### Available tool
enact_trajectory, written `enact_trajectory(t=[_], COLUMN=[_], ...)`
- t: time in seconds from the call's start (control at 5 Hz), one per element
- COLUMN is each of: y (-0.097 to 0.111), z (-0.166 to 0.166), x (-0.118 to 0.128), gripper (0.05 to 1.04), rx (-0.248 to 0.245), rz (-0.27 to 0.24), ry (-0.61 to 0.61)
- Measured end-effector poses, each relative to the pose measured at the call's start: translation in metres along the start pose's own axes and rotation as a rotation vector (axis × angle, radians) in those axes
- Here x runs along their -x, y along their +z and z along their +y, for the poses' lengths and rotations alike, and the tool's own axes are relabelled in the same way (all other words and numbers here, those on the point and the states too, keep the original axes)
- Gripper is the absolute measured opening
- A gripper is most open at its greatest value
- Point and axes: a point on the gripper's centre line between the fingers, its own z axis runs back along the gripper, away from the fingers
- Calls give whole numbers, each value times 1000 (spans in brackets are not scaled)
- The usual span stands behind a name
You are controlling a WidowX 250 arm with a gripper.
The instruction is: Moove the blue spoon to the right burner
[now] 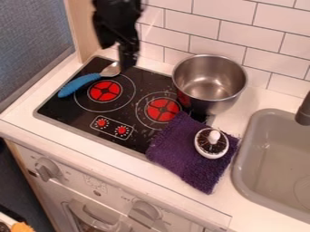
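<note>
Step in hand, as judged: securing the spoon, with transfer outstanding. Over the rear left part of the stove (66, 108) hangs the gripper (128, 62), apparently near the spoon's metal end; whether it is spread or pressed together I cannot tell. The blue spoon (91, 77) lies aslant on the stove's left side. The next move calls for a firm hold, a lift, then lowering onto the stove's right burner (162, 109), avoiding pot and cloth.

Surroundings: tiled wall (239, 34) behind the stove; sink (240, 176) to its right; pot (210, 81) at its rear right; purple cloth (181, 154) over its front right edge, bearing a round knobbed lid, probably (212, 144).
</note>
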Motion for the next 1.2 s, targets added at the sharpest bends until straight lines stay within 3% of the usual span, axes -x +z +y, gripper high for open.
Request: enact_trajectory(t=[0.4, 0.6, 1.2], y=[-52, -74, -102], z=[30, 41, 53], x=[20, 23, 27], gripper=[1001, 1001, 1001], rx=[75, 99, 119], rz=[131, 162, 171], ry=[14, -1, -20])
